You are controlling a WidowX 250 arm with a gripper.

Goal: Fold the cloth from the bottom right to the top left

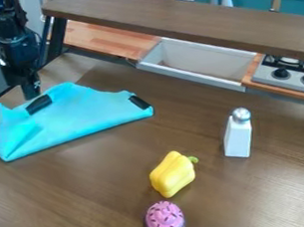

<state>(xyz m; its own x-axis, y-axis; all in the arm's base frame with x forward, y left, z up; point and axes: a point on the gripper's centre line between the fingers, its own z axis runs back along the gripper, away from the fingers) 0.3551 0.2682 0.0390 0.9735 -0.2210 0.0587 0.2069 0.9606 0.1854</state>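
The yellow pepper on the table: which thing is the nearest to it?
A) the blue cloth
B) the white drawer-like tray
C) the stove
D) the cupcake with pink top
D: the cupcake stands just below the yellow pepper in the view, while the cloth lies farther off.
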